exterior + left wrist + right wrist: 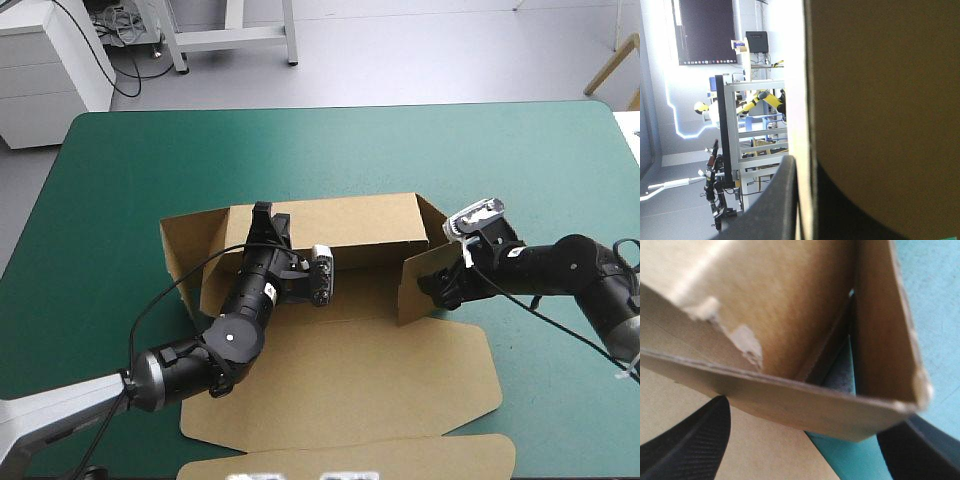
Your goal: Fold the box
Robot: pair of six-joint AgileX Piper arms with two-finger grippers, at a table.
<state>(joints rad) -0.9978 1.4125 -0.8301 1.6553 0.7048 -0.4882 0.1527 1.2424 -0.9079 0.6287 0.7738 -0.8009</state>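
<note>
At the box's [350, 370] back wall my left gripper [262, 212] pinches the top edge. My right gripper [440, 285] gapes around the box's right flap. Wide cover [330, 150] lies on the near side of the box.

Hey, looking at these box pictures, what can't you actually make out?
High view: the left gripper and its arm hide part of the box's back wall.
Left wrist view: that wall hides the rest of the box.
Right wrist view: blurred side flap; contact with the right gripper unclear.
High view: bottom edge cuts off the near flap.
</note>
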